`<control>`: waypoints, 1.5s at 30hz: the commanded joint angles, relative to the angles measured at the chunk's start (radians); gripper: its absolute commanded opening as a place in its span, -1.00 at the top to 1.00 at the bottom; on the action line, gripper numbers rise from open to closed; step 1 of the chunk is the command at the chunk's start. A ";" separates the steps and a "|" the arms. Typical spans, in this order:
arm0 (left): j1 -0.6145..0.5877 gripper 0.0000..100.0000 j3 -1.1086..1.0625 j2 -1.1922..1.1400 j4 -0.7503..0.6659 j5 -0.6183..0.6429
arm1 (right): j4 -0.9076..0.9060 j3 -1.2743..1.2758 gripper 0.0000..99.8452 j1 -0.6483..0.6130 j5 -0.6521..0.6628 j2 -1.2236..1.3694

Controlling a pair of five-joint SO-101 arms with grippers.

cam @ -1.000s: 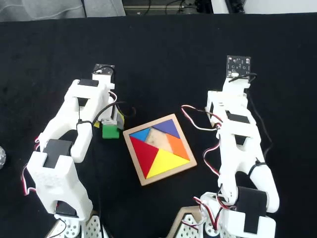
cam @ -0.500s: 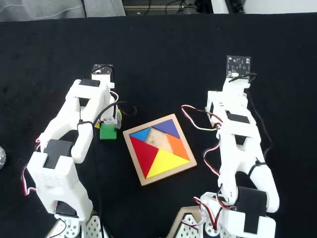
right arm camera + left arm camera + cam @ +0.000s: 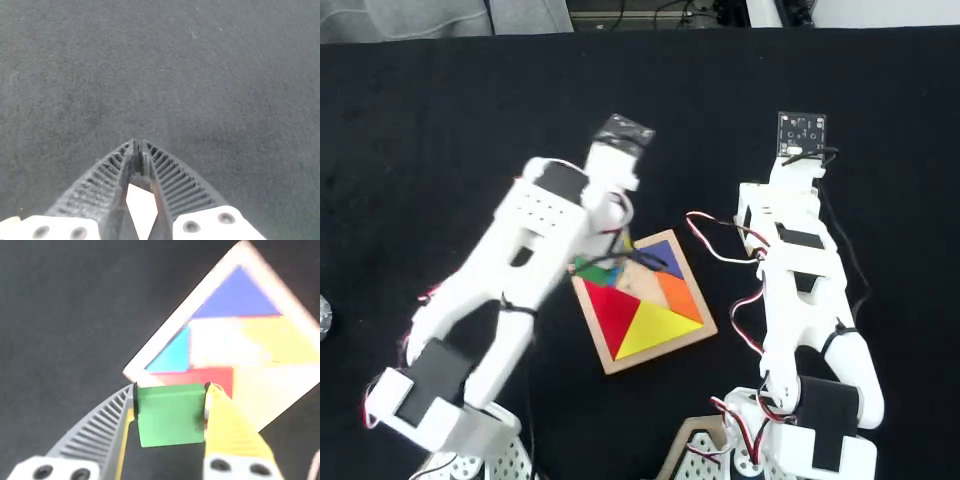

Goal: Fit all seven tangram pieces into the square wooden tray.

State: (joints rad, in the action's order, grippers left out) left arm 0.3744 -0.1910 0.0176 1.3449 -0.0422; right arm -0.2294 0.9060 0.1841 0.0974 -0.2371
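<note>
We see the left claw (image 3: 170, 390) grasping the green piece (image 3: 170, 420) over the nine o'clock corner of the tray (image 3: 665, 350). The right claw (image 3: 138, 150) is clenched, empty, above the desk (image 3: 200, 75).

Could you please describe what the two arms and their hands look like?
The left arm and right arm are white plastic shells with black motor blocks and looping red, white and black cables. The left hand has one grey ribbed finger and one yellow; the right hand has two grey ribbed fingers.
</note>
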 commanded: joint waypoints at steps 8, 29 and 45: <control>0.131 0.79 0.013 -0.201 -0.239 0.112 | 0.057 -0.007 0.98 0.060 -0.060 -0.007; 0.114 0.50 0.117 -0.364 -0.239 0.114 | 0.057 -0.007 0.98 0.054 -0.058 -0.005; 0.114 0.50 -0.030 -0.100 -0.239 0.140 | 0.057 -0.007 0.98 0.054 -0.058 -0.002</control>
State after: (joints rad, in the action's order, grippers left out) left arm 0.5002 -0.1711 -0.2263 1.1162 0.0913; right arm -0.1972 0.9060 0.2332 0.0437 -0.2371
